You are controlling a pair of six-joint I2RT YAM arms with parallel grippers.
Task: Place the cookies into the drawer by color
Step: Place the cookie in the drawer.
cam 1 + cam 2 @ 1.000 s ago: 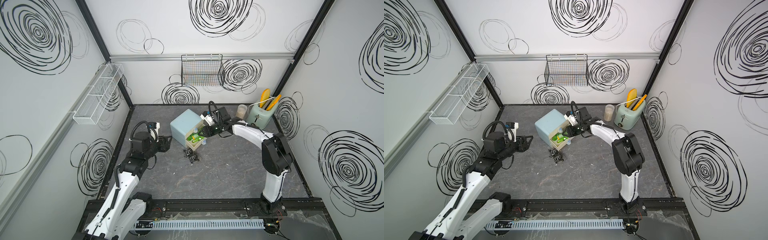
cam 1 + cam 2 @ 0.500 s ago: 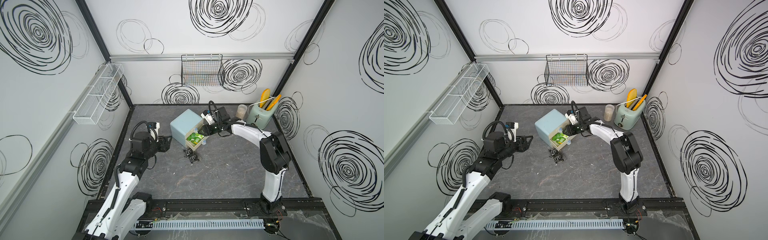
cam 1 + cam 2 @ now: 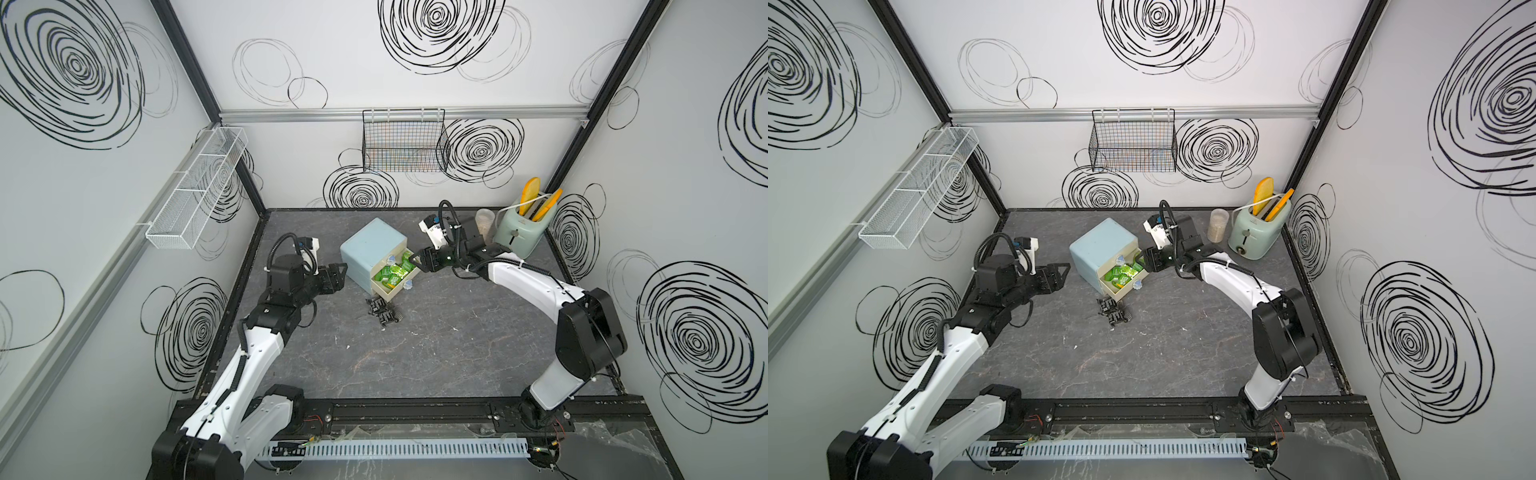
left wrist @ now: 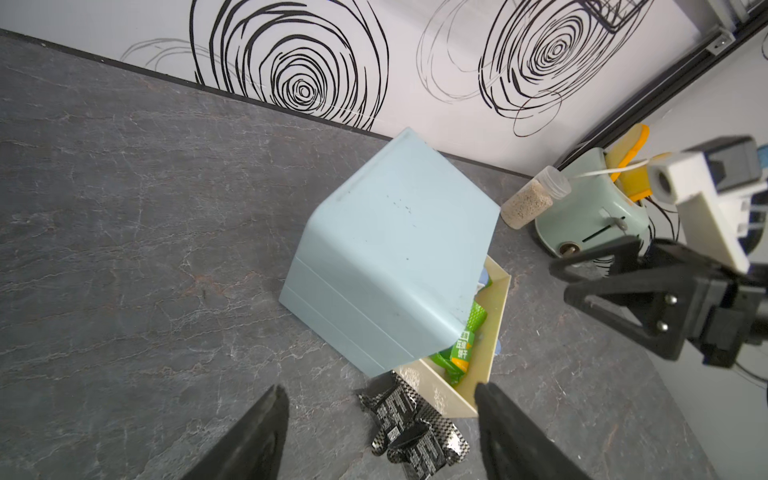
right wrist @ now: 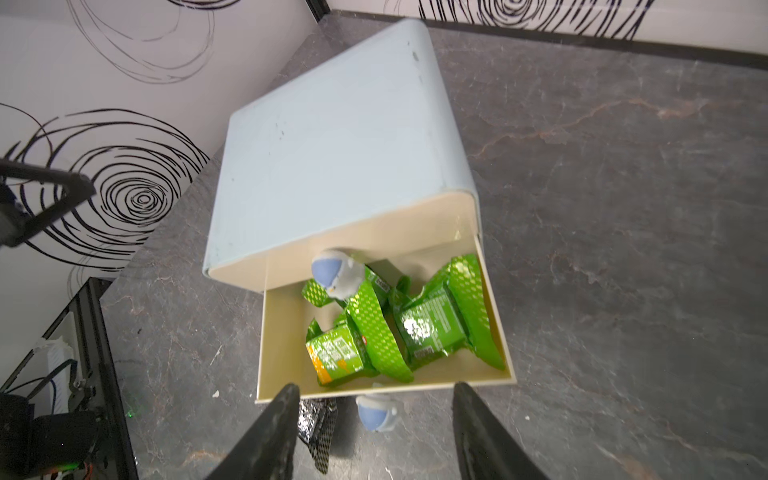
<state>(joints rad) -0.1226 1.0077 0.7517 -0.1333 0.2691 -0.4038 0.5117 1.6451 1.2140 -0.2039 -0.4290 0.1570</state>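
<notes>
No word, brand or number reads clean anywhere. Bright green crinkly foil packets (image 3: 392, 274) lie in the pulled-out cream plastic drawer (image 3: 385, 293), at 5 o'clock of the pale-blue rounded plastic cabinet (image 3: 370, 249) in a top view. One shows blocky white characters on a green-and-orange panel (strokes too smeared to read). Another shows rows of fine white print, too small. Black checker-patterned foil packets (image 3: 384, 311), at 6 o'clock of the drawer: no lettering legible.

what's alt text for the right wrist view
An open cream drawer of a pale-blue cabinet holds several green cookie packets. The right gripper hangs open near its front edge, empty; black packets lie on the grey table.
</notes>
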